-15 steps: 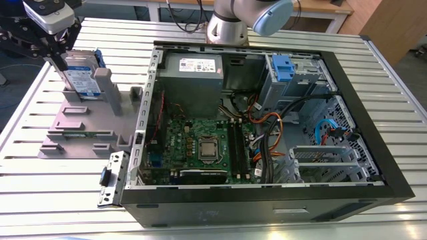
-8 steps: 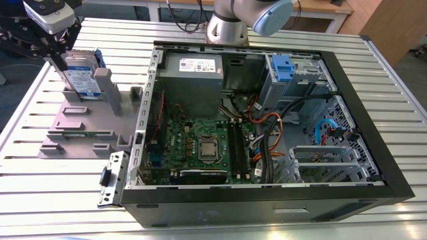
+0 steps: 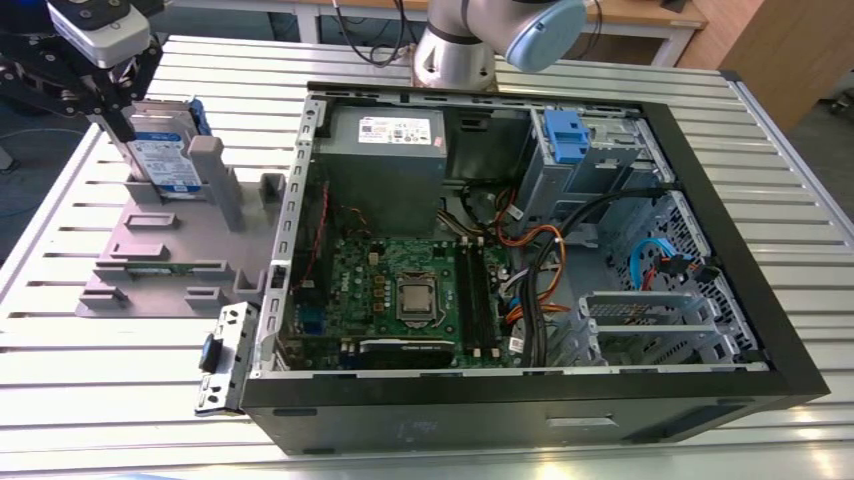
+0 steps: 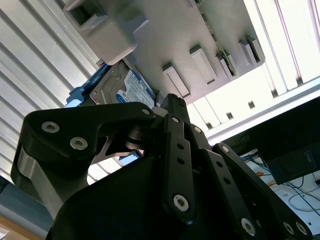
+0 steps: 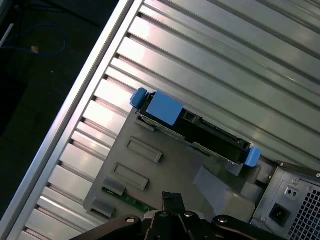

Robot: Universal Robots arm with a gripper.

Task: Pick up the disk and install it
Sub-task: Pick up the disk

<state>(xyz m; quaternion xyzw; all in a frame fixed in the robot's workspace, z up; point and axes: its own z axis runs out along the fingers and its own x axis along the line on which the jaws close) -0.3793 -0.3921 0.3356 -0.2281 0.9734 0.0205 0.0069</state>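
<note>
The disk [image 3: 171, 152] stands on edge in the grey plastic stand [image 3: 154, 245] at the exterior view's left, its white-and-blue label facing out and its blue bracket [image 3: 198, 118] showing behind. My gripper [image 3: 116, 118] hangs just beside the disk's upper edge, on the side away from the computer case. In the first wrist view the disk [image 5: 195, 129] is seen edge-on with blue bracket ends, a little apart from my gripper [image 5: 172, 201]. The fingertips look shut together with nothing between them. The second wrist view shows the label [image 4: 136, 86] close to my gripper [image 4: 169, 102].
An open computer case [image 3: 701, 170] lies on the slatted metal table [image 3: 120, 350], with a grey power supply [image 3: 387, 145], a motherboard [image 3: 407, 290], loose cables and a blue-fronted drive bay [image 3: 567, 135]. The stand's upright post [image 3: 214, 180] rises beside the disk.
</note>
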